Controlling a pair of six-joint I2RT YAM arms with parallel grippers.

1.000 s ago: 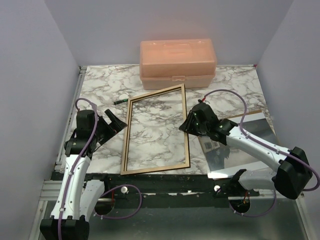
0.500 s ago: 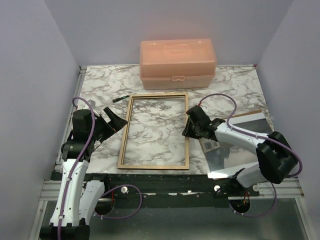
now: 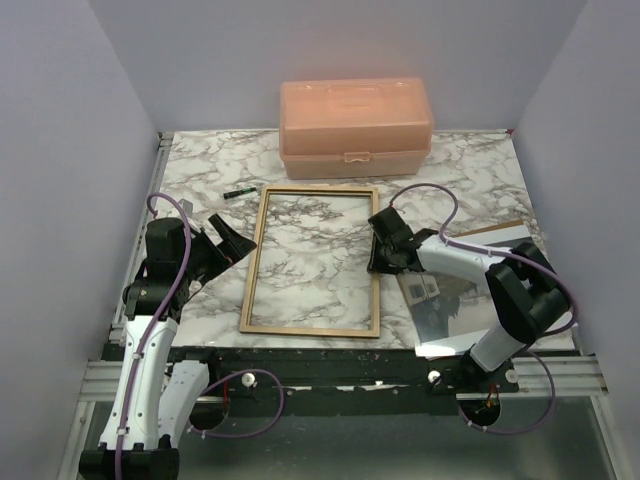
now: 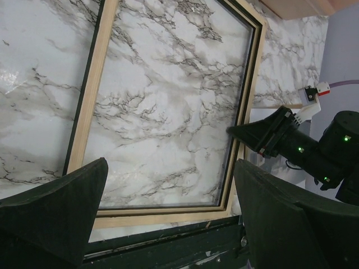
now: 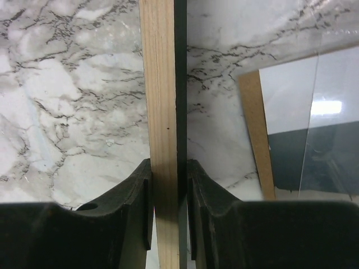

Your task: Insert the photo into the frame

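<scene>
One frame [image 3: 310, 329], one photo [image 3: 465, 300] — one box [image 3: 355, 125], one pen-like stick [image 3: 238, 192].

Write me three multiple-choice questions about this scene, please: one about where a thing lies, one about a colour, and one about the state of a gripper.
1. Where does the photo lie relative to the frame?
A. inside it
B. beside it, on its right
C. beyond its far rail

2. What colour is the lidded box at the far edge?
A. peach-orange
B. blue
C. black

3. What is the right gripper doing?
A. standing open above the box
B. shut on the photo
C. shut on the frame's right rail

Answers:
1 B: the top view shows the print lying outside the frame's right rail.
2 A: its plastic is a translucent peach-orange.
3 C: the right wrist view shows both fingers pressed against the wooden rail.
</scene>
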